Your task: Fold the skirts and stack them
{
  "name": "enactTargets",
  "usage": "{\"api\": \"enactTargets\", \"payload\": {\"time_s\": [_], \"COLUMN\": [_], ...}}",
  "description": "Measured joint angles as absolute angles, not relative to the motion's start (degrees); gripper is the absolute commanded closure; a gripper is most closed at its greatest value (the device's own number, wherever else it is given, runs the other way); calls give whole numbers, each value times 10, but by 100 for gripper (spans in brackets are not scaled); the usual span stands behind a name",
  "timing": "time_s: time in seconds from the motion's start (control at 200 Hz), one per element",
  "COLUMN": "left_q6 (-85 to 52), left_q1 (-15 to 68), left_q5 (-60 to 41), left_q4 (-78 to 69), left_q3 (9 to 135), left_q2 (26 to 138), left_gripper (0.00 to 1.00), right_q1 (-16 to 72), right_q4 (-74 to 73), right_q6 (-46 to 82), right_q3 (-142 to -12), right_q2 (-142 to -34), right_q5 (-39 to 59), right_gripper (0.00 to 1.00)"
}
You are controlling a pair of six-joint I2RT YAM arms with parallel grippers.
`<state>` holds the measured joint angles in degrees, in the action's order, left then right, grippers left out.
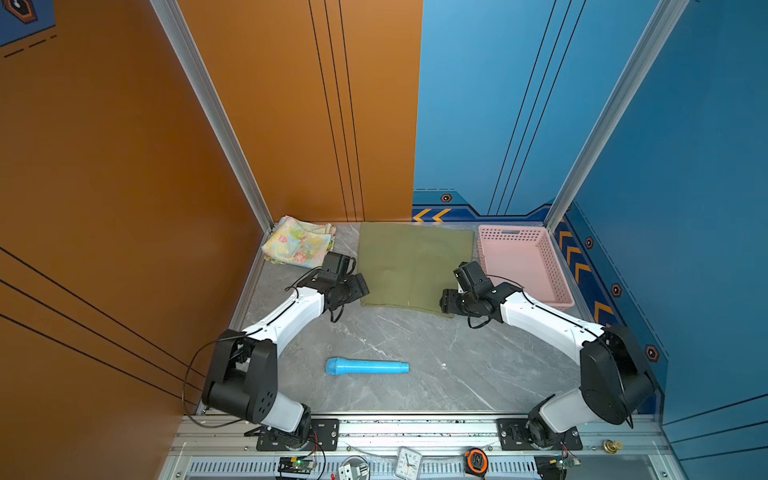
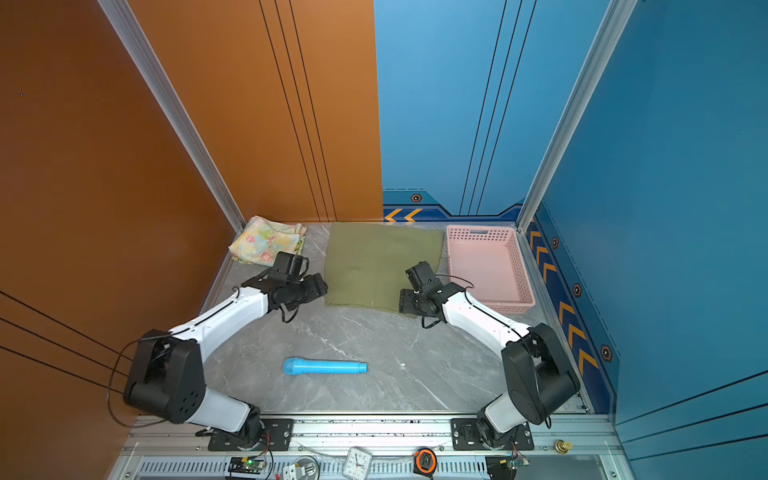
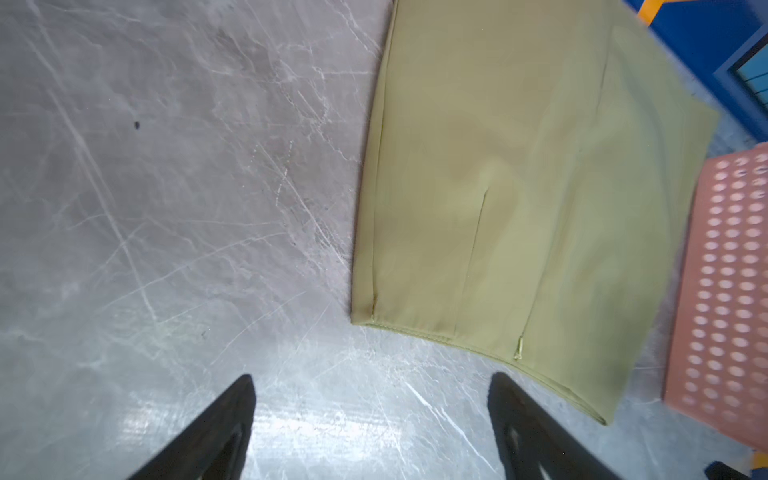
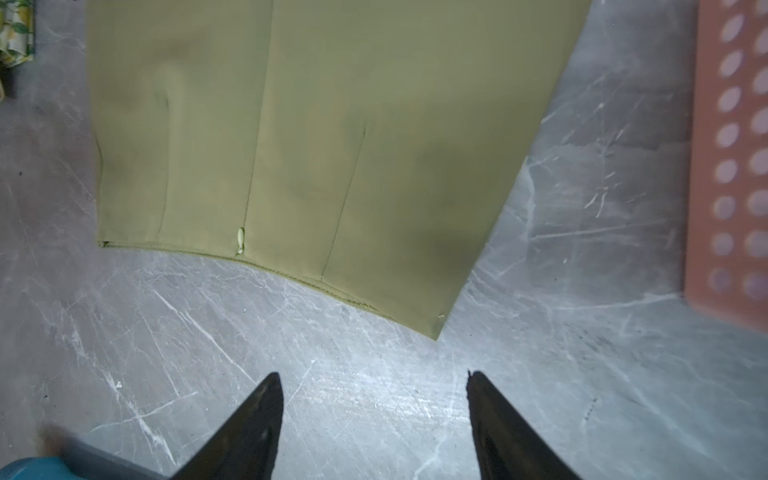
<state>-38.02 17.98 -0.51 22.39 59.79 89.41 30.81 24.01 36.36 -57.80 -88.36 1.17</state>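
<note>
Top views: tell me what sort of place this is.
Probably a robot test booth in a lab, not a home: orange and blue panel walls on aluminium posts, two robot arms bolted to a metal rail, and bare circuit boards along the front edge.

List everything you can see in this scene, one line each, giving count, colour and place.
olive skirt: one, olive, flat at back centre
floral skirt: one, pastel, folded, back left corner
lemon skirt: one, white-yellow, only an edge shows
basket: one, pink, back right
tube: one, blue, front centre
clock: one, white, front rail
tape measure: one, orange-black, front rail
table: one, grey marble
left tool: one, black, open, near olive skirt
right tool: one, black, open, near olive skirt
</note>
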Motion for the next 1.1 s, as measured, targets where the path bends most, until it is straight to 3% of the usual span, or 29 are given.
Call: {"api": "enactTargets", "payload": {"time_s": [0.3, 0.651, 0.731, 0.841, 0.876, 1.101], "left_q6": [-327, -291, -286, -282, -282, -283], "left_q1": [199, 199, 199, 196, 194, 187], "left_q5": [30, 39, 41, 41, 40, 38], "left_q4": [256, 267, 267, 267, 268, 273], "left_q3": [670, 716, 725, 730, 731, 736], "left_q2": [1003, 1068, 1079, 1089, 1093, 1111], "left_gripper": [32, 43, 45, 50, 55, 100], "right_q1": [273, 246, 244, 243, 242, 231], "right_q4": [244, 234, 226, 210, 206, 198], "right_q6": [425, 438, 438, 443, 443, 437], "right_q3": [-596, -617, -619, -625, -625, -625], "right_q2": [-951, -1021, -1032, -1043, -1045, -1046], "right_q5": [2, 18, 22, 30, 30, 32], "right_gripper": [44, 57, 67, 90, 100, 100]}}
